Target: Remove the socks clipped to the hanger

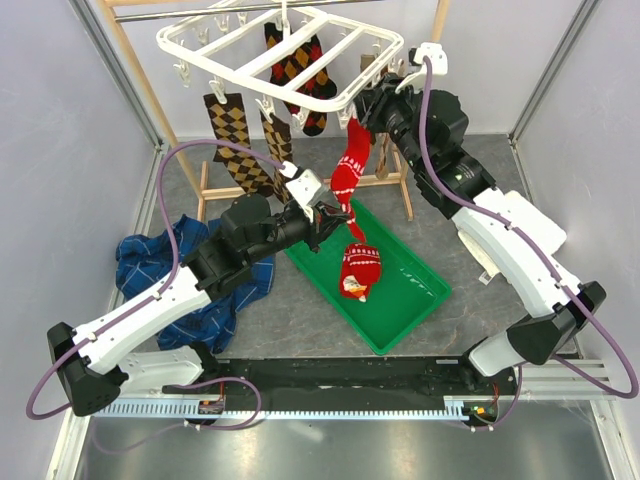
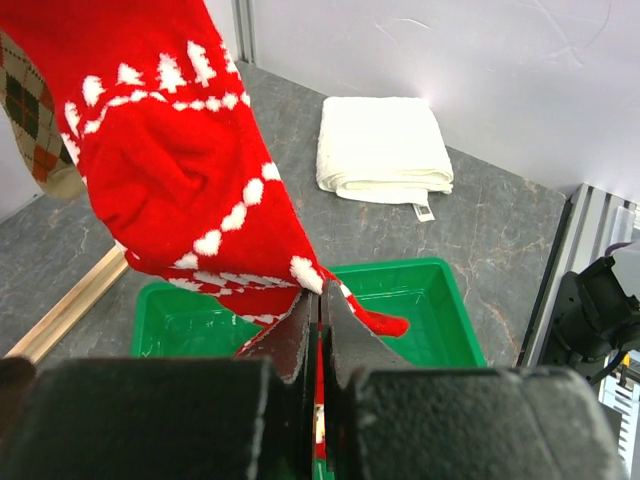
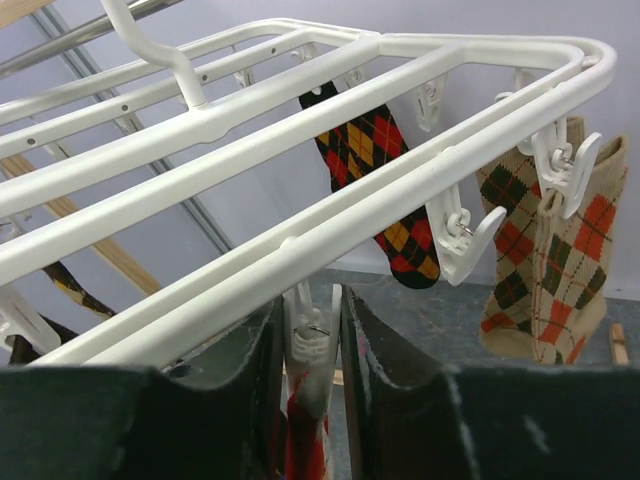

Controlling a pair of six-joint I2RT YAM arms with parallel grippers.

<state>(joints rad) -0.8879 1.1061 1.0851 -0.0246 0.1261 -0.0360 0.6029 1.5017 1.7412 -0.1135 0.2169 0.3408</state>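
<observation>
Hanger: one white frame (image 1: 214,42) hung from the wooden rack (image 1: 139,82) above the table (image 1: 300,320), with many small clips along its bars.
Socks on hanger: two brown-and-tan argyle socks (image 1: 228,125) at the left; two black-red-yellow argyle socks (image 1: 312,108) in the middle; two paler tan argyle socks (image 3: 545,270) at a corner, shown by the right wrist view; one red sock (image 1: 350,170) with white pattern at the near right edge.
Socks off hanger: one second red sock (image 1: 360,270) lay in the green tray (image 1: 410,275).
Left gripper (image 2: 320,310): jaws were together, clamped on the lower end of the hanging red sock, above the tray.
Right gripper (image 3: 312,320): jaws stood on either side of the one clip (image 3: 308,335) that held the red sock's top, close against it; whether they pressed it could not be told.
Cloths: one blue plaid cloth (image 1: 160,270) lay crumpled left of the tray, under the left arm; one white folded cloth (image 2: 385,145) lay on the table right of the tray.
</observation>
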